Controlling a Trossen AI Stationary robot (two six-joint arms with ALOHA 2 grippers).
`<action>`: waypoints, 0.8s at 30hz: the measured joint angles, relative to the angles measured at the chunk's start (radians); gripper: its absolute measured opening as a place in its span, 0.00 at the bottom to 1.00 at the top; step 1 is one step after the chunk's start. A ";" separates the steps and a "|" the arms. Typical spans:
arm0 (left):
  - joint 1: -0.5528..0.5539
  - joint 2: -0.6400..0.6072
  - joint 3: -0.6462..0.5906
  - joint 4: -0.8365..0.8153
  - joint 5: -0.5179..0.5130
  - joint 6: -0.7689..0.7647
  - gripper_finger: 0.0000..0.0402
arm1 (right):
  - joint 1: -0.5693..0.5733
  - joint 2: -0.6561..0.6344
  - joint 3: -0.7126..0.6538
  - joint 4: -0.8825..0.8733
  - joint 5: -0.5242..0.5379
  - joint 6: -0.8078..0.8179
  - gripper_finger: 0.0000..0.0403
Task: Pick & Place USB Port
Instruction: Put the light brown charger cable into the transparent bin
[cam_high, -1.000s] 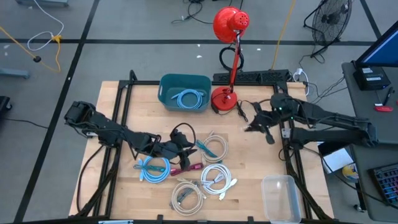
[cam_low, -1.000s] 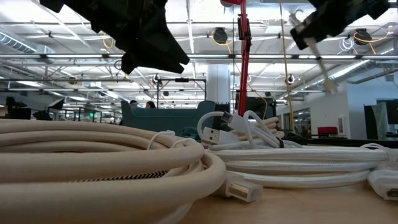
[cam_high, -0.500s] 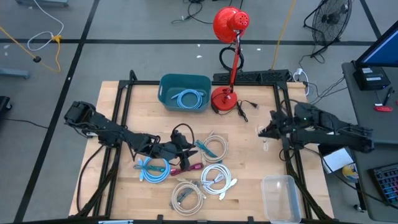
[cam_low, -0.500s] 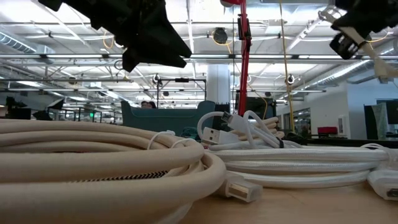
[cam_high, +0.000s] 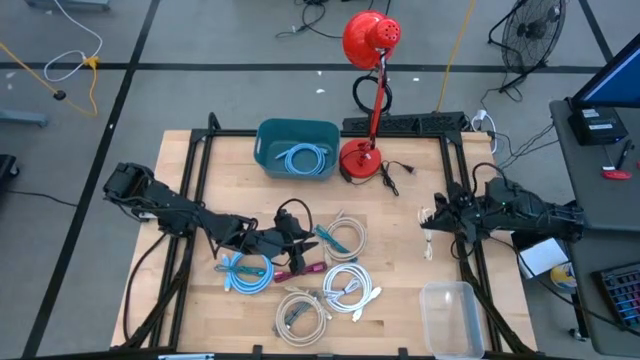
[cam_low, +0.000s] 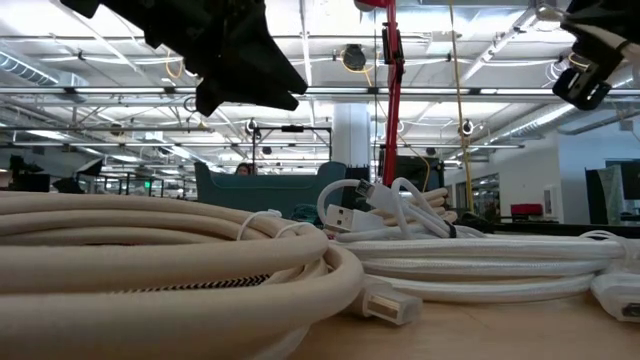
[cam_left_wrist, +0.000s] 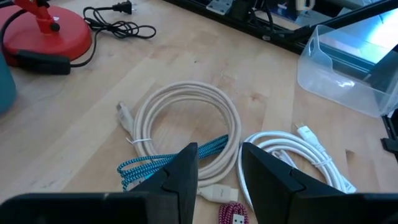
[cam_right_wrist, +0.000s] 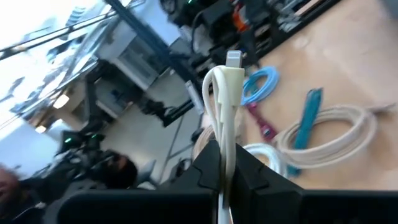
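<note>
By the desk's right edge, the right gripper (cam_high: 436, 218) pinches a white cable (cam_right_wrist: 225, 99); the left gripper (cam_left_wrist: 217, 171) hovers half-open over the coils.

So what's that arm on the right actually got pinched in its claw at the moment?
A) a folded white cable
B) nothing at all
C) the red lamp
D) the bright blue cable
A. In the right wrist view the right gripper is shut on a folded white cable with its plug end sticking up, and the high view shows that same white cable hanging from it near the table's right edge.
</note>
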 joint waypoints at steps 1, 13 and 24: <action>0.000 0.000 0.000 -0.001 0.000 -0.002 0.32 | 0.014 -0.001 -0.002 0.000 0.000 0.002 0.00; -0.035 0.000 0.000 0.000 -0.043 -0.030 0.32 | 0.220 0.061 -0.125 0.251 0.033 0.010 0.00; -0.049 0.000 0.000 0.000 -0.053 -0.036 0.32 | 0.537 0.236 -0.140 0.433 0.335 -0.019 0.00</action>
